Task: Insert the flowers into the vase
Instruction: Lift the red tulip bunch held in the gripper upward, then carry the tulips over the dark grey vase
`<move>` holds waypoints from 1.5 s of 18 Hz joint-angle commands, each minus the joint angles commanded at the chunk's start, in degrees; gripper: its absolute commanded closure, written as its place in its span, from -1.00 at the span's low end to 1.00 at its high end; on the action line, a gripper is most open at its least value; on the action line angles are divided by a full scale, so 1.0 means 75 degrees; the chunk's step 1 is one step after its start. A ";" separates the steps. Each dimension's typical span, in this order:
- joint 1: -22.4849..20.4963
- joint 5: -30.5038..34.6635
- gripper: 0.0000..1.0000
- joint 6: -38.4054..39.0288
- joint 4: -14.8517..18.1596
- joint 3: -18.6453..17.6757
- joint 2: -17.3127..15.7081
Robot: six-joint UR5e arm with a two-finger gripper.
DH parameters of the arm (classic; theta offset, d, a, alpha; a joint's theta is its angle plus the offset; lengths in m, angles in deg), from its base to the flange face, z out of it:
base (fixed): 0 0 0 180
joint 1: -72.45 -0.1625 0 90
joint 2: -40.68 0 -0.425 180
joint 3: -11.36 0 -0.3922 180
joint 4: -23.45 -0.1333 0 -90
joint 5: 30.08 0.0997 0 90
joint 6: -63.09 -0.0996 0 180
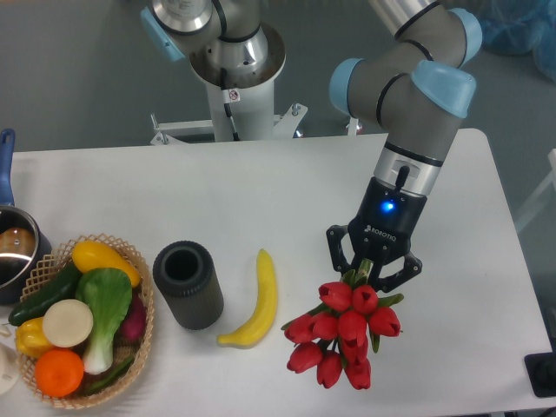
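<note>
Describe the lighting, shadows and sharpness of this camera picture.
Camera view: light is soft and even; the vase, banana and flowers cast only faint shadows on the white table. A small blue light glows on the gripper. Focus is fairly sharp throughout, with no obvious motion blur.

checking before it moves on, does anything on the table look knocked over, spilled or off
Nothing stands out. The dark grey cylinder vase stands upright beside the yellow banana, and the gripper holds the red tulip bunch by its stems.
</note>
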 joint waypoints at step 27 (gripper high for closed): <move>0.1149 -0.2726 0.65 0.0574 -0.0058 0.0410 -0.0070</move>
